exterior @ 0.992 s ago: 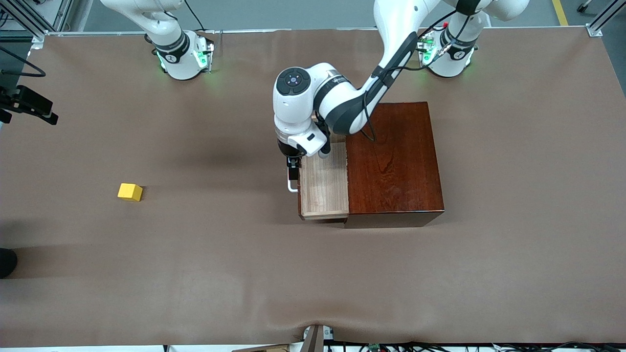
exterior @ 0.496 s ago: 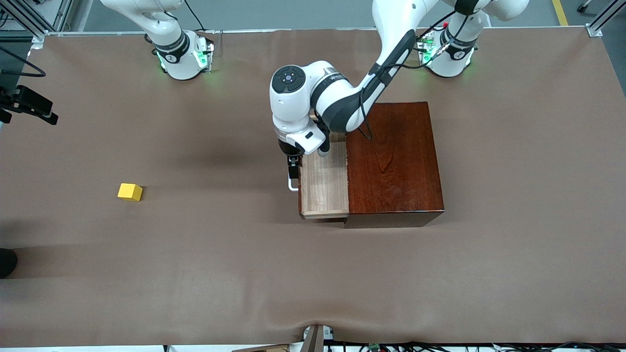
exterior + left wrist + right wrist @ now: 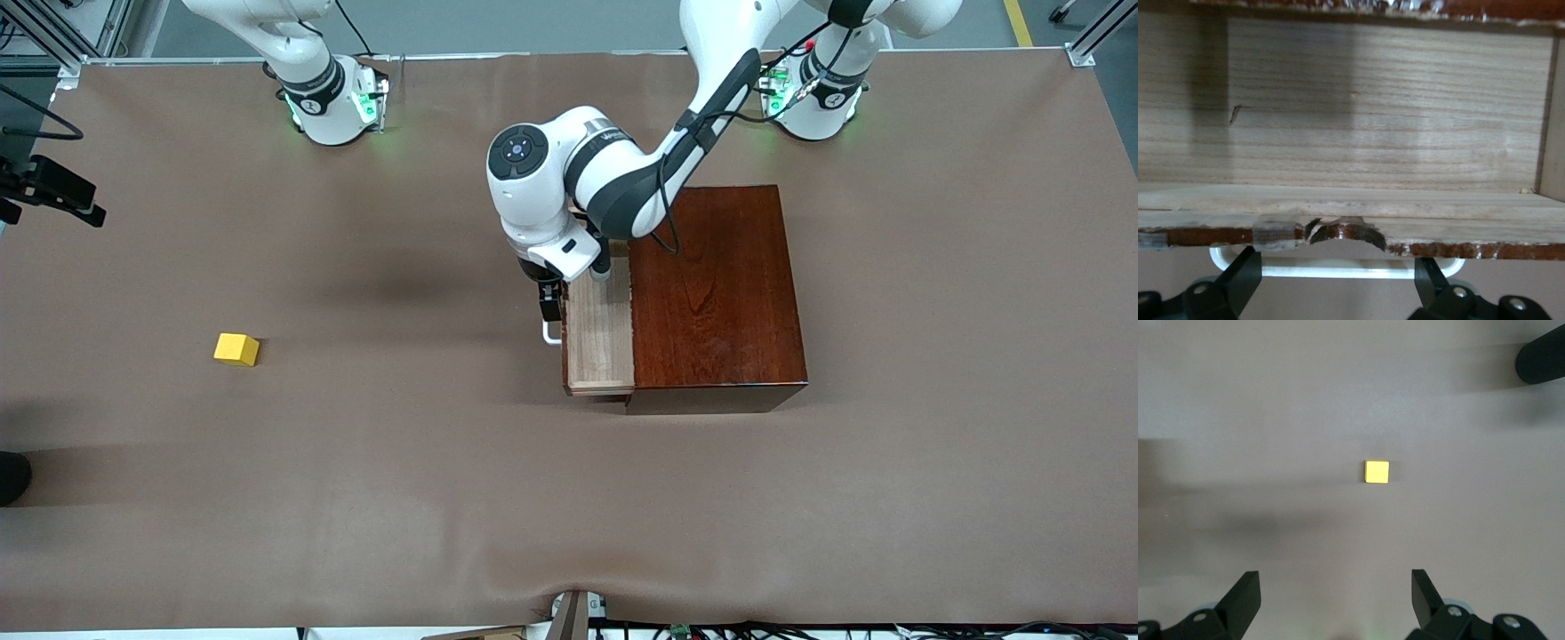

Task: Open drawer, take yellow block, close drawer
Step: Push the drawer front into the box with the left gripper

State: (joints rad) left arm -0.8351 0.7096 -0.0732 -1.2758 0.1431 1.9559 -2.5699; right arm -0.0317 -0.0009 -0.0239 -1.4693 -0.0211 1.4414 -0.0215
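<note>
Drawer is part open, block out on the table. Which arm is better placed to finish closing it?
Left, probably: the left gripper is at the drawer's white handle, fingers open astride it. The right arm waits high above the yellow block.

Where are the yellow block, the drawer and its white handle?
yellow block (image 3: 236, 348): front view, top face.
drawer (image 3: 601, 342): front view, pale wood floor.
white handle (image 3: 1338, 272): left wrist view, middle of bar.

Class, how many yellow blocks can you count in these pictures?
1. The yellow block lies on the table toward the right arm's end, away from the drawer; the visible drawer part shows none.
</note>
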